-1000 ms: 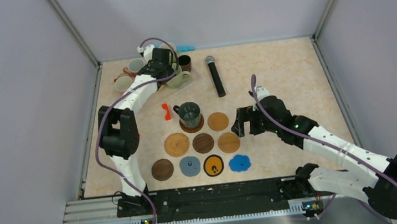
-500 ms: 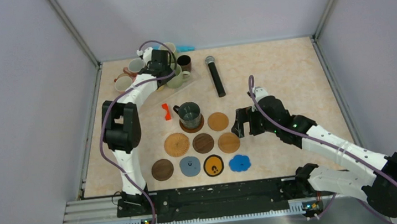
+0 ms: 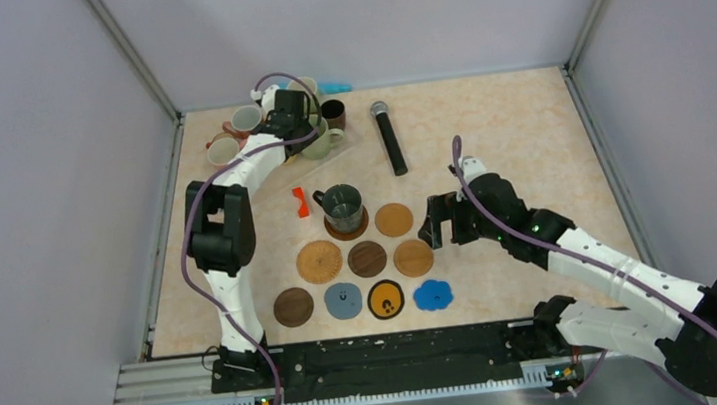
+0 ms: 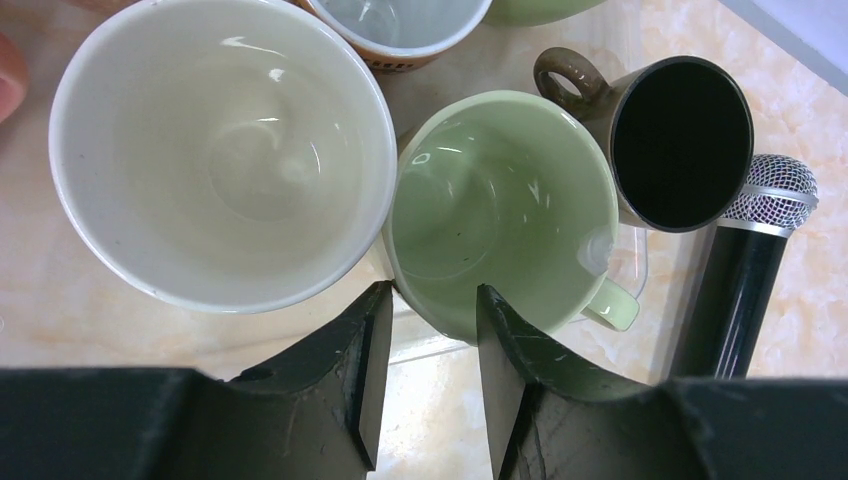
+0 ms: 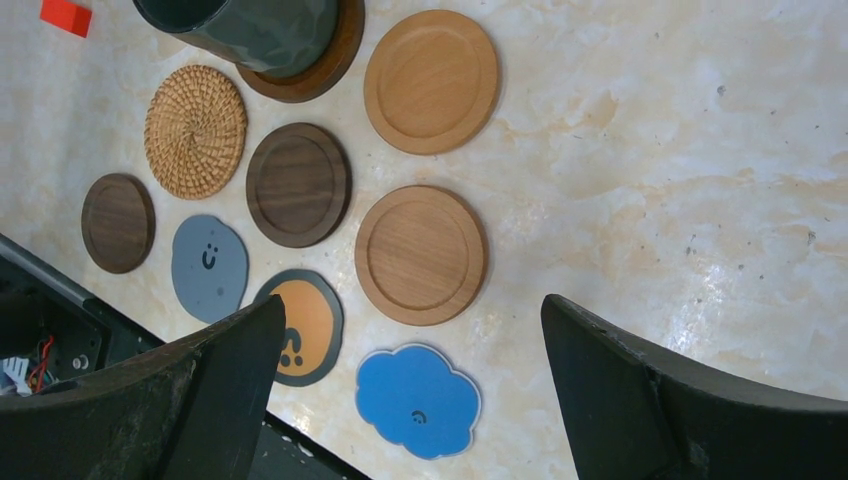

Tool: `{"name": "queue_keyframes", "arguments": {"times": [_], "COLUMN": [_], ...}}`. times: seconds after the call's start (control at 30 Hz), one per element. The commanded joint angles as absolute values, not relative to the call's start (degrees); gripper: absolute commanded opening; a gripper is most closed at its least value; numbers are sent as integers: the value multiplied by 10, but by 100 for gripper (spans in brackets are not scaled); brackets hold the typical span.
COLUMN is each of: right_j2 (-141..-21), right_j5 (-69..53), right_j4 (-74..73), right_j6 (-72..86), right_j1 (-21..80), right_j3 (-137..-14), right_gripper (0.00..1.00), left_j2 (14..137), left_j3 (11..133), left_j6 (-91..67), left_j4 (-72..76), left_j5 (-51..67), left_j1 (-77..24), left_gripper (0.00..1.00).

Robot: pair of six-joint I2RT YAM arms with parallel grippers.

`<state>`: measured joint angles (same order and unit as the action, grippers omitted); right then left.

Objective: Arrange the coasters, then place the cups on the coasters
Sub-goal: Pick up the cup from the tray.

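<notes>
My left gripper reaches into the cluster of cups at the back left. In the left wrist view it is open, jaws partly narrowed, astride the near rim of the pale green cup; one fingertip touches its outer wall, beside the white cup. A dark green cup stands on a brown coaster. Several bare coasters lie around it, among them tan, woven, grey-blue, black-and-yellow and blue scalloped. My right gripper hovers wide open and empty just right of them.
A black microphone lies right of the cup cluster, close to a dark brown cup. A small red piece sits left of the dark green cup. Grey walls close in the table on three sides.
The left gripper's jaws have narrowed around the pale green cup's rim, and that arm's elbow has shifted slightly. The right arm has barely moved.
</notes>
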<state>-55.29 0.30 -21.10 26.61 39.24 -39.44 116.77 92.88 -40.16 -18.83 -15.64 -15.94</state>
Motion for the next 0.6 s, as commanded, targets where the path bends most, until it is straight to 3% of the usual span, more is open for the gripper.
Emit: {"name": "queue_keyframes", "arguments": {"times": [0.0, 0.57], "right_j2": [-536, -527], "right_j5": [2, 2], "right_j4": [-212, -217], "right_j6": [266, 270], "right_j1": [392, 392], "right_j3": [-403, -402], "right_gripper": [98, 98], "left_j2": [1166, 1176], "left_j3": [928, 918], "left_j6": [-393, -407], "left_j4": [-176, -184], "left_j5": [-156, -126], "left_j1": [-159, -159], "left_gripper": [42, 39]}}
